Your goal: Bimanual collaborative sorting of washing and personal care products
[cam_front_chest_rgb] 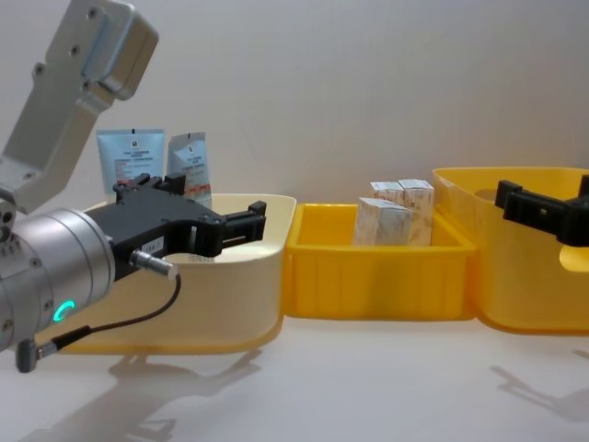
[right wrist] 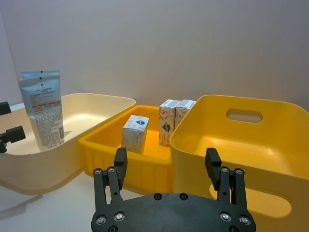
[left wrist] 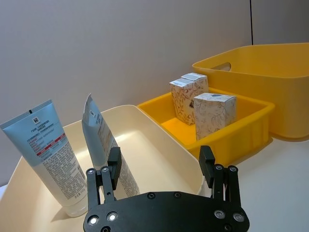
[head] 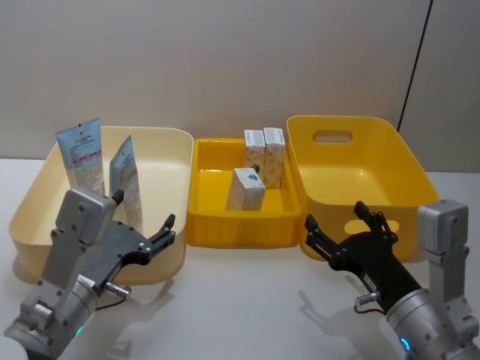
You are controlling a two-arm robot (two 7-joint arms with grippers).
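A nearer tube (head: 127, 184) stands upright, crimped end up, ahead and to the left of the left gripper (head: 144, 210). A farther tube (head: 84, 154), pale blue like the first, stands just beyond it and to that gripper's left. Both are inside the cream tub (head: 161, 132). The left gripper hovers at the tub's near wall, its fingers spread apart and holding nothing.

Ahead and to the right of that gripper, a front carton (head: 246, 189) stands in the small yellow tray (head: 240, 229). Behind it a left rear carton (head: 255, 150) stands side by side with a right rear carton (head: 274, 154); the two appear to touch. All three are upright.

The same tray lies ahead and to the left of the right gripper (head: 335, 215), whose fingers are also spread wide with nothing between them. It hovers at the near left corner of the large yellow tub (head: 352, 176). Tub, tray and tub sit in a row on the white tabletop (head: 247, 300).
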